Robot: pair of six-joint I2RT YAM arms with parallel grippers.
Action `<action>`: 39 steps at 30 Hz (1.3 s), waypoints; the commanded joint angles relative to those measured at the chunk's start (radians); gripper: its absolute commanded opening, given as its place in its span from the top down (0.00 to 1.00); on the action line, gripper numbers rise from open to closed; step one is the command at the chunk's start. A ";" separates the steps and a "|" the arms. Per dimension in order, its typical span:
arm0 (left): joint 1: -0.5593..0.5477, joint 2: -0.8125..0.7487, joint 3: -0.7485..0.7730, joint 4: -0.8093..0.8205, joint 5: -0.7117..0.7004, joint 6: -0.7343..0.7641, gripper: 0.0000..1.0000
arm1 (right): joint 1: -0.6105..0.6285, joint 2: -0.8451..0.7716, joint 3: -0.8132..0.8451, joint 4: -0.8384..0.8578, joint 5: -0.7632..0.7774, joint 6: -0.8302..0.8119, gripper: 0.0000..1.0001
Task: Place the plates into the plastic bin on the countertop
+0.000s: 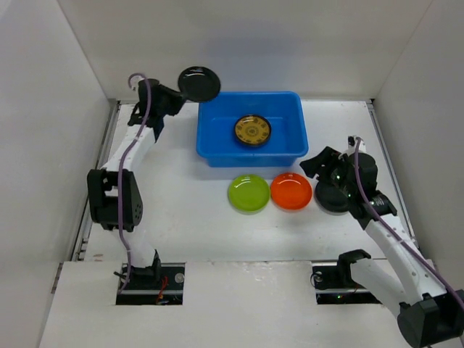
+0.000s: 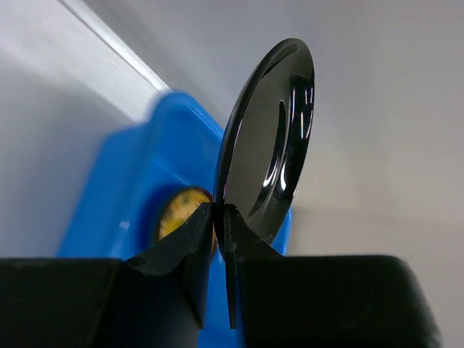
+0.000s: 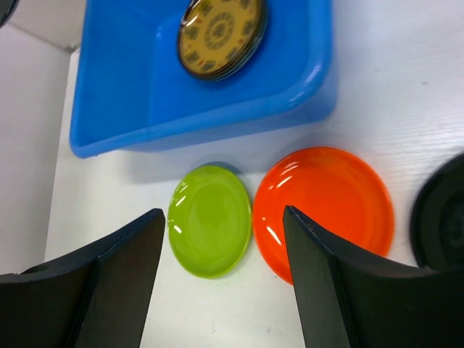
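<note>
Arm extended far, left pincer clamps black plate near blue bin's corner.

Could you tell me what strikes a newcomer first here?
The bright blue bin, far centre, holds one yellow-brown patterned plate. The left gripper pinches a glossy black plate by its rim near the bin's far-left corner. A lime green plate and an orange plate lie side by side before the bin.
</note>
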 commanded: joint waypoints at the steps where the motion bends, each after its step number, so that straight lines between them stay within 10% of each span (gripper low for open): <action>1: -0.097 0.076 0.137 0.034 0.159 0.080 0.92 | -0.033 -0.067 -0.015 -0.063 0.079 0.011 0.28; 24: -0.275 0.487 0.339 -0.069 0.241 0.218 0.82 | -0.298 -0.282 -0.088 -0.506 0.210 0.263 0.30; 32: -0.286 0.455 0.359 -0.072 0.213 0.244 0.37 | -0.317 -0.256 -0.208 -0.480 0.176 0.398 0.31; 34: -0.289 0.423 0.362 -0.078 0.202 0.264 0.00 | -0.321 -0.251 -0.229 -0.480 0.181 0.422 0.31; 39: -0.289 0.331 0.366 -0.092 0.192 0.284 0.00 | -0.339 -0.216 -0.271 -0.456 0.194 0.471 0.31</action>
